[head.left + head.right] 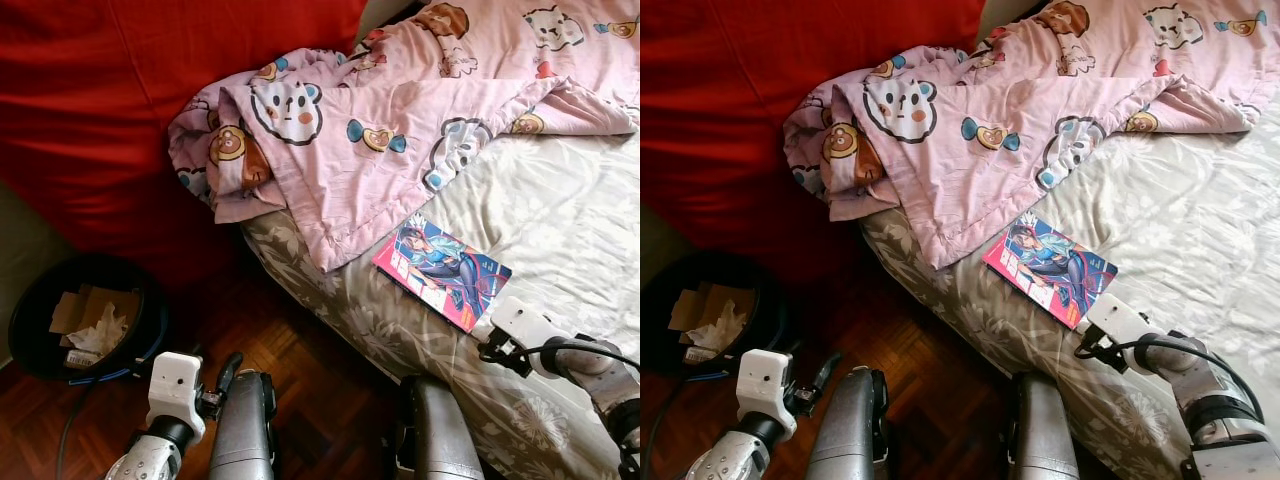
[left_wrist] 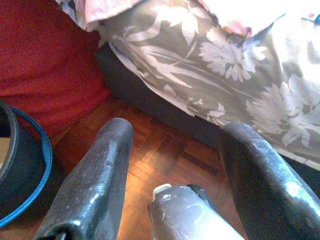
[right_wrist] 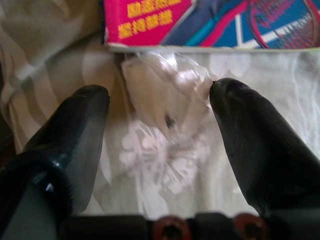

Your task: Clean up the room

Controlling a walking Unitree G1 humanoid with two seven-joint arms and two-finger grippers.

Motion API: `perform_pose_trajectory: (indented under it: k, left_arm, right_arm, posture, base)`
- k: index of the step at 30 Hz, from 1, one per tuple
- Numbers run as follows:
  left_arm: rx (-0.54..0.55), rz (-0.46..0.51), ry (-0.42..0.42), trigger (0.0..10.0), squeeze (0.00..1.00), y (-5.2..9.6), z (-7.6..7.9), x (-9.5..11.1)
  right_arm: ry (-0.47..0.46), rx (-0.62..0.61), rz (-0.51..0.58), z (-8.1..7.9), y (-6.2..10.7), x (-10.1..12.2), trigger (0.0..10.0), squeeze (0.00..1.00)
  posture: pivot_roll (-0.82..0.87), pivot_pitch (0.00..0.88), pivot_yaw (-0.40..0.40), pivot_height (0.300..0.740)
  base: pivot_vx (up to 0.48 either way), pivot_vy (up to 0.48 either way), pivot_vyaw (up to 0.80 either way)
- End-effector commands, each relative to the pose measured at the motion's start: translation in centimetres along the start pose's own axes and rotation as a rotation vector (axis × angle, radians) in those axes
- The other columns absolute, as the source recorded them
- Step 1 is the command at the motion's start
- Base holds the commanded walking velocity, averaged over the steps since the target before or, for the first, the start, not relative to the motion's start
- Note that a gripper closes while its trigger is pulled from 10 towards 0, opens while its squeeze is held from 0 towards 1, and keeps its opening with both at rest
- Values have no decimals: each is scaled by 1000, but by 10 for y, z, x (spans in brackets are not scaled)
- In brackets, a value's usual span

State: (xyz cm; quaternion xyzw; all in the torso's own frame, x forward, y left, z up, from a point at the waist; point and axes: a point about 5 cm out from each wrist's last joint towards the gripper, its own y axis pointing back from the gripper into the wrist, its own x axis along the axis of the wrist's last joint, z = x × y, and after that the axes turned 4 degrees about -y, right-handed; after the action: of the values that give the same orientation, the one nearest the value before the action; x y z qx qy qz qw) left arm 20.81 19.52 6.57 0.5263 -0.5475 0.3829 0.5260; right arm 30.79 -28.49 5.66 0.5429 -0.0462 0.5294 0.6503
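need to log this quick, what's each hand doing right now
Left hand: open, holding nothing, high over the wooden floor.
Right hand: open around a clear wrapper beside the comic book.

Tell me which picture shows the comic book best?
The left eye view: the whole comic book lies flat on the bed, cover fully visible. The right eye view shows it whole too, but the right arm crowds its corner. The right wrist view catches just its bottom edge, beyond the right gripper and its open jaws.

Floral-sheeted bed [image 1: 560, 215] — pink blanket [image 1: 400, 130], comic book [image 1: 442, 269], clear wrapper [image 3: 167, 97].
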Motion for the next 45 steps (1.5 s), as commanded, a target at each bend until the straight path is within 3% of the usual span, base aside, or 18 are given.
perform_pose_trajectory:
  k: [1, 6, 7, 9, 11, 12, 13, 14, 28, 29, 30, 31, 32, 33, 45]
  left_arm:
    - [0, -29, 4, 10000, 0, 6, -2, -5]
    - [-4, -30, 0, 10000, 0, 8, -2, -4]
    - [-4, -33, -1, 10000, 0, 8, -2, -4]
    - [-5, -34, -2, 10000, 0, 9, -3, -4]
    - [-5, -35, -3, 10000, 0, 9, -2, -5]
    - [-6, -36, -3, 10000, 0, 9, -2, -5]
    - [-6, -36, -3, 10000, 0, 9, -2, -5]
    - [-7, -37, -3, 10000, 0, 9, -2, -5]
    - [-12, -44, -21, 10000, 0, 9, 0, -6]
    - [-13, -44, -22, 10000, 0, 9, 0, -6]
    - [-14, -44, -23, 10000, 0, 9, 0, -6]
    - [-14, -44, -24, 10000, 0, 9, 0, -6]
    - [-14, -44, -24, 10000, 0, 9, 0, -6]
    - [-15, -45, -25, 10000, 0, 9, 0, -6]
    - [-26, -47, -43, 10000, 0, 8, 2, -7]
  right_arm:
    - [-4, 10, -43, -6, -1, -9, 10000, 0]
    - [32, -4, -58, -12, -5, -10, 10000, 0]
    - [30, -19, -58, -13, -6, -9, 9373, 0]
    - [30, -33, -58, -12, -6, -9, 0, 0]
    - [33, -36, -60, -12, -6, -9, 0, 0]
    - [41, -39, -65, -12, -6, -9, 5255, 0]
    - [47, -41, -68, -12, -6, -9, 5255, 0]
    - [54, -46, -71, -12, -6, -9, 10000, 0]
    - [80, -84, -71, -12, -8, -8, 10000, 0]
    - [80, -84, -70, -12, -8, -8, 8471, 0]
    - [79, -84, -69, -12, -8, -8, 8471, 0]
    - [77, -84, -68, -13, -8, -8, 2118, 0]
    - [75, -84, -67, -13, -8, -8, 2118, 0]
    - [75, -83, -67, -13, -8, -8, 0, 0]
    - [90, -90, -71, -14, -9, -7, 0, 0]
  posture:
    - [155, 325, 45, 593]
    - [163, 322, 50, 593]
    - [165, 320, 51, 593]
    - [166, 317, 53, 593]
    - [166, 317, 53, 593]
    - [167, 316, 54, 593]
    - [166, 315, 54, 593]
    - [166, 314, 53, 593]
    - [172, 322, 52, 593]
    - [172, 324, 52, 593]
    - [172, 324, 52, 593]
    - [172, 324, 52, 593]
    - [172, 324, 52, 593]
    - [172, 325, 52, 593]
    - [173, 324, 52, 593]
  base:
    - [0, 0, 0]
    - [0, 0, 0]
    - [0, 0, 0]
    - [0, 0, 0]
    - [0, 0, 0]
    - [0, 0, 0]
    - [0, 0, 0]
    - [0, 0, 0]
    - [0, 0, 0]
    - [0, 0, 0]
    - [0, 0, 0]
    - [0, 0, 0]
    - [0, 0, 0]
    - [0, 0, 0]
    - [0, 0, 0]
